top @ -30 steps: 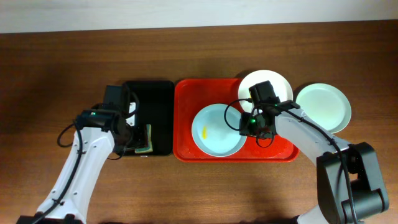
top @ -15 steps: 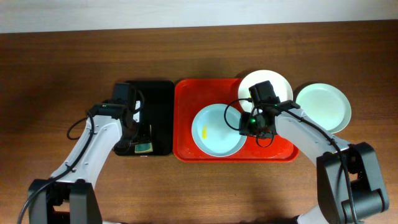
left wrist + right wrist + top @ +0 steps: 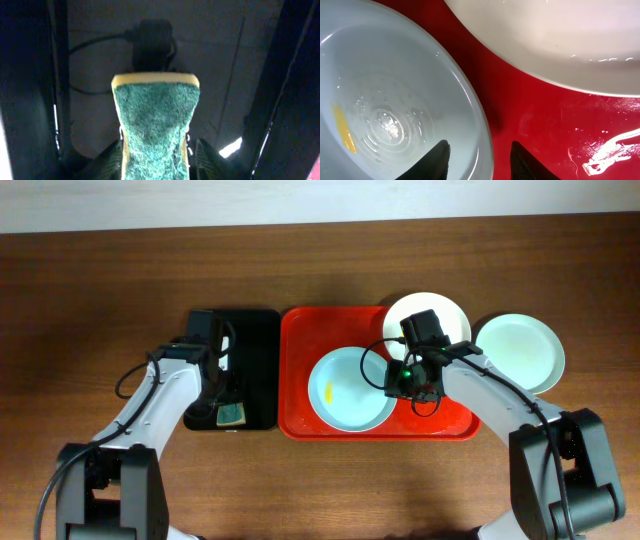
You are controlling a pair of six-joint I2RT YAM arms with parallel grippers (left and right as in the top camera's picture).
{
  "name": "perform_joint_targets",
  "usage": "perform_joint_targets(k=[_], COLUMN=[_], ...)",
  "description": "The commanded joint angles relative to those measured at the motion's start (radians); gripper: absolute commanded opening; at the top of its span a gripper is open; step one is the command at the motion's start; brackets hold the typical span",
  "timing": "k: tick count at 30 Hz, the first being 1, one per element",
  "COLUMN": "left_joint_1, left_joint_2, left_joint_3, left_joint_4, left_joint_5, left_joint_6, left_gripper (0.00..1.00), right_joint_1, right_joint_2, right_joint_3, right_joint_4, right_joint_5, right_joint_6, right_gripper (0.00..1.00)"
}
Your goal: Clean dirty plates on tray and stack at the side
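Note:
The pale blue plate [image 3: 350, 388] lies in the red tray [image 3: 300, 340] with a yellow smear on its left side [image 3: 342, 131]. The white plate [image 3: 428, 315] rests over the tray's far right corner. The pale green plate [image 3: 520, 352] sits on the table to the right. My right gripper [image 3: 394, 388] [image 3: 479, 147] is open, astride the blue plate's right rim: one finger is inside the plate, the other over the red tray floor. My left gripper [image 3: 228, 402] [image 3: 159, 150] is open round a green and yellow sponge [image 3: 155, 120]. Its left finger touches the sponge; a slim gap shows at the right finger.
A black tray [image 3: 255, 330] stands left of the red one, with the sponge [image 3: 232, 416] at its near edge. Wet streaks mark the red tray floor [image 3: 600, 155]. Brown tabletop [image 3: 90, 300] surrounds both trays.
My left arm has swung in over the black tray and its jaws have narrowed around the sponge. The right arm and all three plates have stayed put.

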Motion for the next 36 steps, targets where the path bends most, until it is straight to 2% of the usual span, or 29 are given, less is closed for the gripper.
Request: perform_joint_targets(k=[1,24,28,36], left_joint_1=[-0.002,-0.003,-0.007,-0.007], left_joint_2=[0.013,0.022,0.023,0.037], left_joint_3=[-0.008,-0.061,-0.061,-0.121], left_joint_4=[0.01,0.038,0.044,0.114], left_joint_5=[-0.027,-0.027,-0.027,-0.027], left_joint_6=[0.011,0.008,0.008,0.008], left_gripper=[0.39,0.41,0.38,0.37], right_joint_1=[0.006,0.006,0.006,0.006], right_joint_2=[0.007,0.007,0.007,0.007], right_joint_3=[0.019,0.019,0.019,0.019], right_joint_4=[-0.006,-0.016,-0.016,-0.018], right_joint_5=[0.011,0.012,0.012,0.011], right_joint_6=[-0.007,-0.007,-0.007,-0.007], right_gripper=[0.41,0.41,0.41,0.41])
